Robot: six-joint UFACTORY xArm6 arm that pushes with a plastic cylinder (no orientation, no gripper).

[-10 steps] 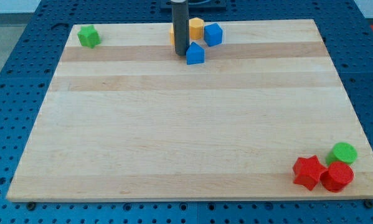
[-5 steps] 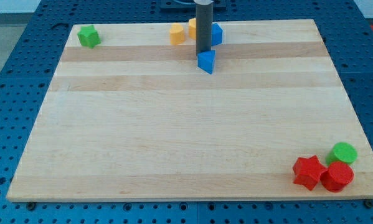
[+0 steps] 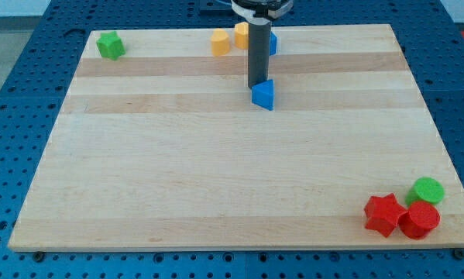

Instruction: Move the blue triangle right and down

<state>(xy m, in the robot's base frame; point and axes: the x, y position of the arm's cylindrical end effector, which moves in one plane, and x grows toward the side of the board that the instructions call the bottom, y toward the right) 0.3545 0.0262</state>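
Observation:
The blue triangle [image 3: 263,94] lies on the wooden board [image 3: 216,170], a little above the board's middle height and slightly right of centre. My tip [image 3: 256,85] touches the triangle's upper left side. The dark rod rises from there toward the view's top and hides part of the blocks behind it.
A blue cube [image 3: 271,41], an orange block [image 3: 242,34] and a yellow-orange block [image 3: 220,42] sit near the board's top edge behind the rod. A green block [image 3: 110,45] is at the top left. A red star [image 3: 383,214], a red block [image 3: 419,220] and a green cylinder [image 3: 427,190] cluster at the bottom right.
My tip has moved down and right, pushing the blue triangle down and a little right, away from the blocks at the top edge.

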